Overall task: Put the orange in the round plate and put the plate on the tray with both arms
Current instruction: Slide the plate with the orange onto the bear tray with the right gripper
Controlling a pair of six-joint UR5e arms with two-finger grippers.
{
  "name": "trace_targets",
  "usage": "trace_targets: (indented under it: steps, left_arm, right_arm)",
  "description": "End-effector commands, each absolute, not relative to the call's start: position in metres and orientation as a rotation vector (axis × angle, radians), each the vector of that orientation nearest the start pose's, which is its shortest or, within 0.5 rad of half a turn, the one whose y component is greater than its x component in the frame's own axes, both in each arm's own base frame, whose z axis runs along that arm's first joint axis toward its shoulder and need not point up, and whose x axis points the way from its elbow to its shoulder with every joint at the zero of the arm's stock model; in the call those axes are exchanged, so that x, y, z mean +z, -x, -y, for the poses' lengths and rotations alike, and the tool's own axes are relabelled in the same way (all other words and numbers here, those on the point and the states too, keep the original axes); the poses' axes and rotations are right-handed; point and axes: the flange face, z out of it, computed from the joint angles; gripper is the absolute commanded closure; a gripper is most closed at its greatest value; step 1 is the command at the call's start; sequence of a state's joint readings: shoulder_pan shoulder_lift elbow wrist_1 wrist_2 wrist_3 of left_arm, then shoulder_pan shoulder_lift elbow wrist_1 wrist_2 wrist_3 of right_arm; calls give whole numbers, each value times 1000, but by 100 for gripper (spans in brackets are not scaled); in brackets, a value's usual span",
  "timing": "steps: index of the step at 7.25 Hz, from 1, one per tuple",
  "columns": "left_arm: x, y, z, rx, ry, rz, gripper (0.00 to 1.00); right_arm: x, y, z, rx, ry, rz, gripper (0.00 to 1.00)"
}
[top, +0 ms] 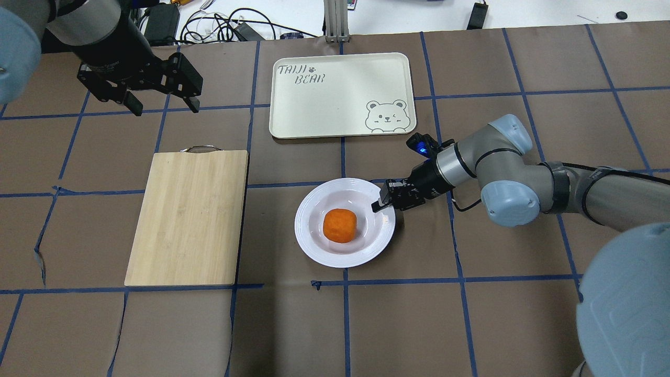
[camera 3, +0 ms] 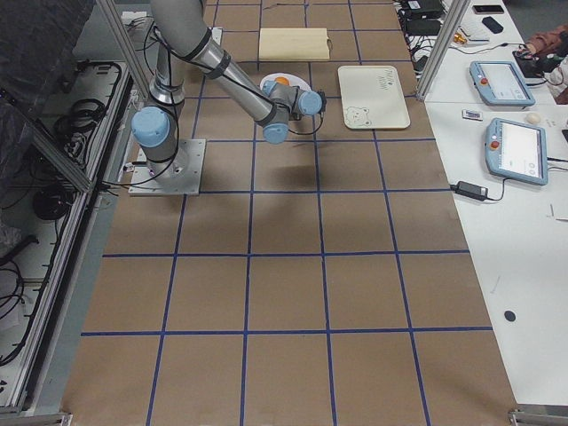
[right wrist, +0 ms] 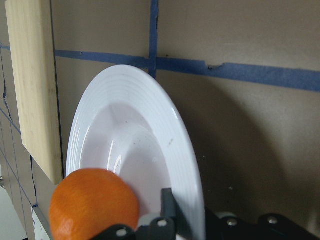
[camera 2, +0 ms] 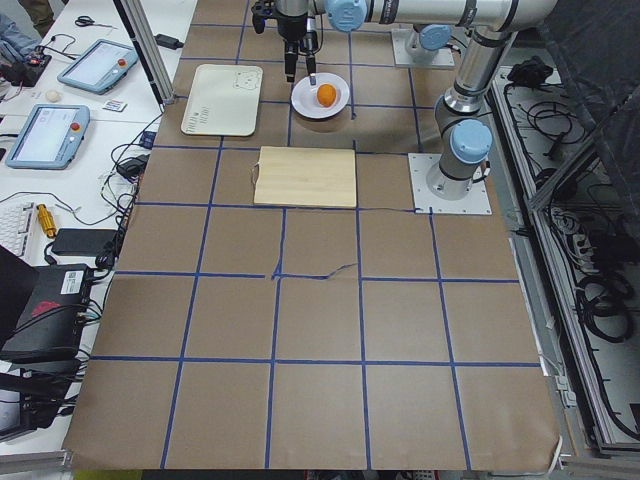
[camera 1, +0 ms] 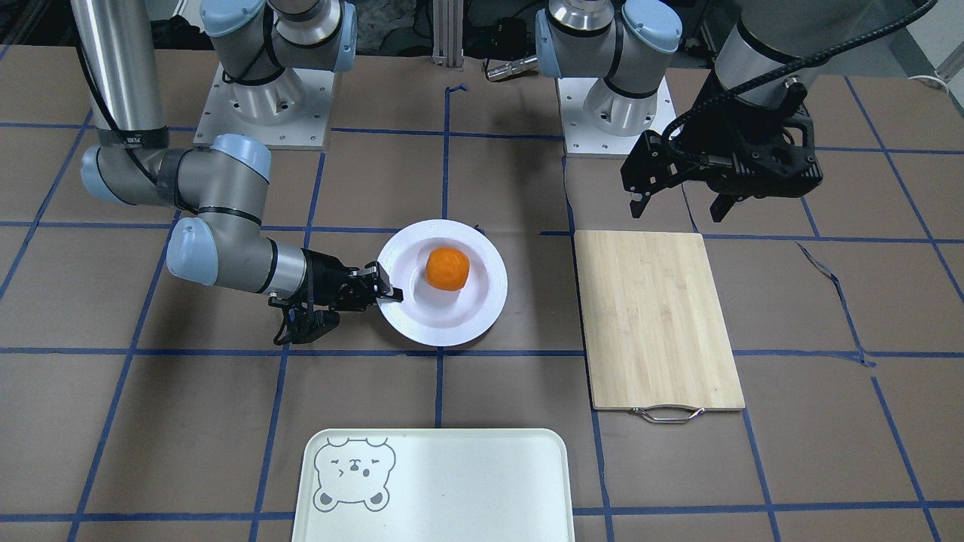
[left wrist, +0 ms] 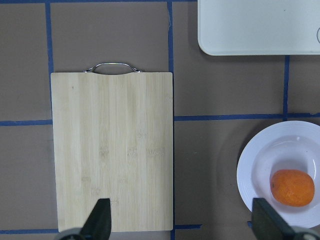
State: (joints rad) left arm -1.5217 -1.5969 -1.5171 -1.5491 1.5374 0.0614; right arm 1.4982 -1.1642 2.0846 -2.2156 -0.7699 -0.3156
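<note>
While the orange (top: 339, 225) sits in the round plate (top: 314, 246), right gripper (top: 382, 203) fingers clamp its rim; left gripper (top: 166, 109) fingers spread apart.

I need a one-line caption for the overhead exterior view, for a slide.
Right gripper grips the rim of the round plate carrying the orange, with the tray ahead.

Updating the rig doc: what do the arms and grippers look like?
The left arm and right arm are silver-grey tubes with light-blue joint caps; a black cable runs along each. The left gripper and right gripper are black and two-fingered. A blue light glows at the right wrist.
</note>
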Motion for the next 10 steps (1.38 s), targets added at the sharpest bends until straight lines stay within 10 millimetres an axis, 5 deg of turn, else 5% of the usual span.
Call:
trace_targets:
  steps: [1, 3, 6, 8, 10]
  left_arm:
    - [504, 111, 514, -81, -21, -3170, 0]
    - [504, 112, 514, -81, -23, -3171, 0]
    - [504, 111, 514, -81, -23, -3170, 0]
    - [503, 112, 514, -78, -23, -3172, 0]
    - [503, 111, 514, -78, -23, -3170, 0]
  right_arm:
    - [154, -169, 502, 114, 135, -2303, 100]
    - [168, -166, 507, 52, 142, -2306, 100]
    - [217, -167, 522, -205, 214, -2208, 100]
    - [259, -164, 568, -263, 138, -2200, 100]
    - [242, -160, 617, -251, 104, -2194, 100]
